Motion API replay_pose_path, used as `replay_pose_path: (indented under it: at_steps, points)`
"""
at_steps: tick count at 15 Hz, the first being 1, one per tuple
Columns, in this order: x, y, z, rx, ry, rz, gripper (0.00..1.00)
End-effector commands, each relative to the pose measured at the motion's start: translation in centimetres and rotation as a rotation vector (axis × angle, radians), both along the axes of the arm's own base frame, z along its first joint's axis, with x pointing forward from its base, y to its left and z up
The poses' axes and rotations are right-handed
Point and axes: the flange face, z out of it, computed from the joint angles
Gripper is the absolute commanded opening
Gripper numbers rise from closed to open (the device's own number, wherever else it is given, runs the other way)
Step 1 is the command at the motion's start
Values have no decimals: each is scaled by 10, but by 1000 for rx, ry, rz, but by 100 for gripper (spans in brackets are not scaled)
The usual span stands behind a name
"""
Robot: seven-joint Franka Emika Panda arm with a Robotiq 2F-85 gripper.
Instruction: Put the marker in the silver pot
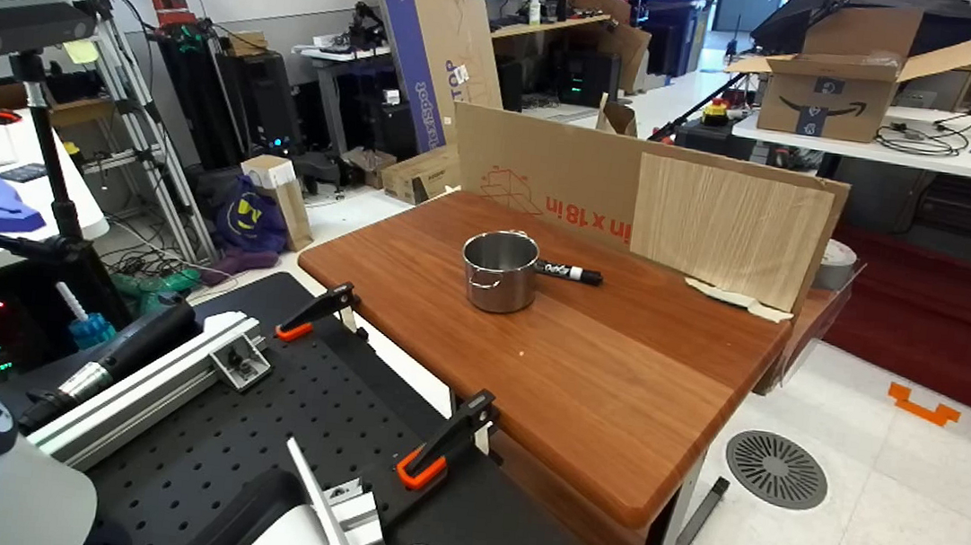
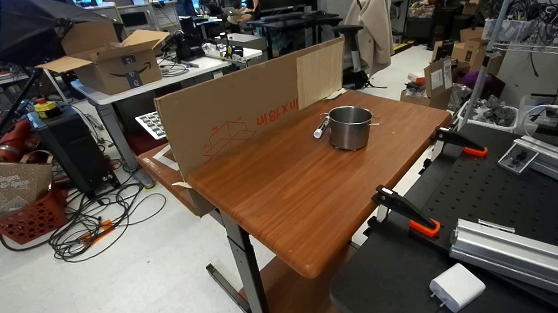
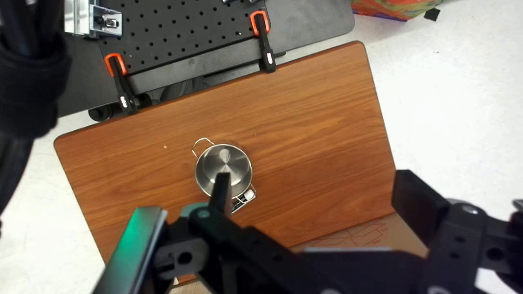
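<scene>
In the wrist view we see the pot [image 3: 222,163] upright on the table [image 3: 318,126], the marker [image 3: 244,200] lying just beside it, then our gripper [image 3: 312,178], fingers spread, holding nothing. We judge this the approach; next we must line up over the marker and descend.

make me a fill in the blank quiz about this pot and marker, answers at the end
The silver pot has ____ wire handles.
Of the pot and the marker, the ____ lies nearer the cardboard panel.
The panel's lettering is coloured ____.
In the wrist view, the gripper is ____, not shut.
Missing words: two; marker; red; open.
</scene>
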Motion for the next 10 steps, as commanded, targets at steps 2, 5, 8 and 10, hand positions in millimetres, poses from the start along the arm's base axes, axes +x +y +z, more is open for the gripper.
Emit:
replay_pose_path:
  at_steps: [2, 5, 8, 10]
  points:
    - [32, -26, -20, 74, -16, -136, 100]
    - [54, -55, -45, 116, -20, -255, 100]
    - [71, -79, -70, 162, -25, -347, 100]
    - [83, -91, -92, 172, -41, -412, 100]
